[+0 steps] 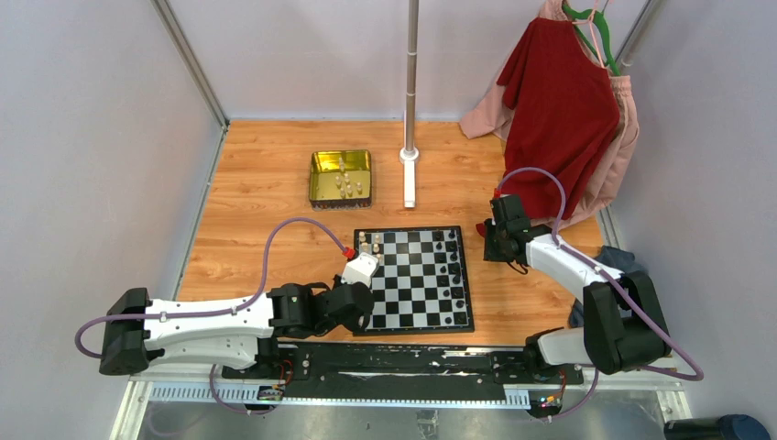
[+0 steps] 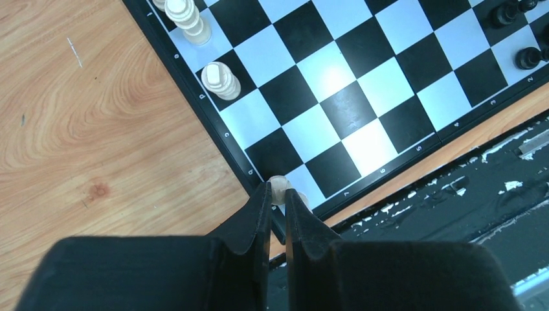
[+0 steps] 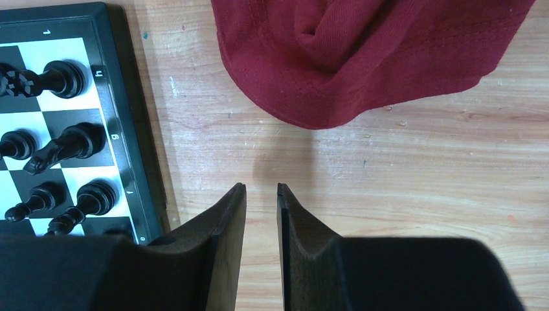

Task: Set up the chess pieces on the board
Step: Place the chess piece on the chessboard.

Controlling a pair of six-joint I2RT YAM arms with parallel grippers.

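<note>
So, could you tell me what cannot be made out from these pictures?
Left wrist view: the pale piece in the left gripper shows only its top; the fingers hide the rest, so its type is unclear.
Top view: the small pieces in the gold tin are too small to name.
Right wrist view: the board and its black pieces are cut off by the left edge.

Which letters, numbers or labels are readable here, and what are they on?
"h", "g": dark border of the board beside the black chess pieces, right wrist view.
"1": same border, at its corner.
"7", "6", "5", "4", "3", "2": border along the board's edge nearest the arm bases, left wrist view.
Border letters beside the cream chess pieces: too blurred to read.
On the gold tin: nothing readable.
</note>
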